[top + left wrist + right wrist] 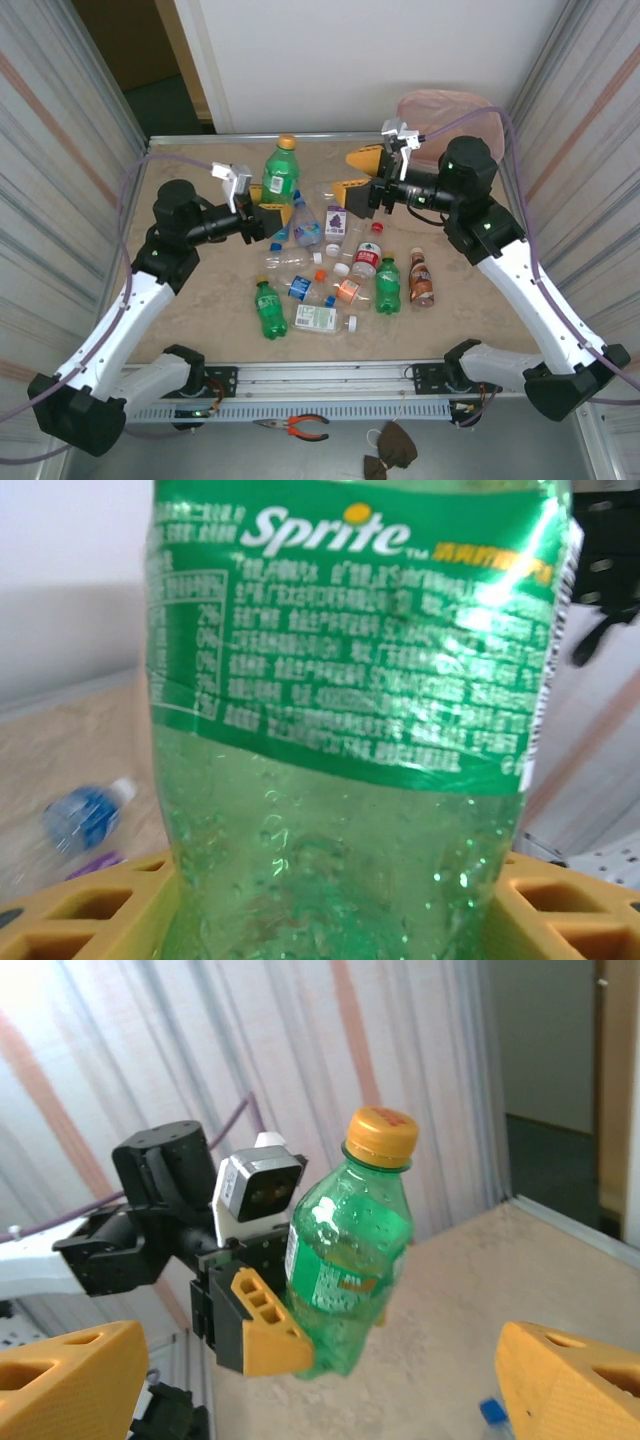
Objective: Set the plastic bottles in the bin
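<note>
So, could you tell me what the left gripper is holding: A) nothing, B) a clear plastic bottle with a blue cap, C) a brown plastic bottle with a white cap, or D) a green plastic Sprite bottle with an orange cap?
D: the left gripper is closed on the green plastic Sprite bottle with the orange cap, as both wrist views show.

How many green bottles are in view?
3. One green bottle is held upright by the left end effector. A second lies on the table at the pile's near left. A third lies beside the brown bottle. More may be hidden.
</note>
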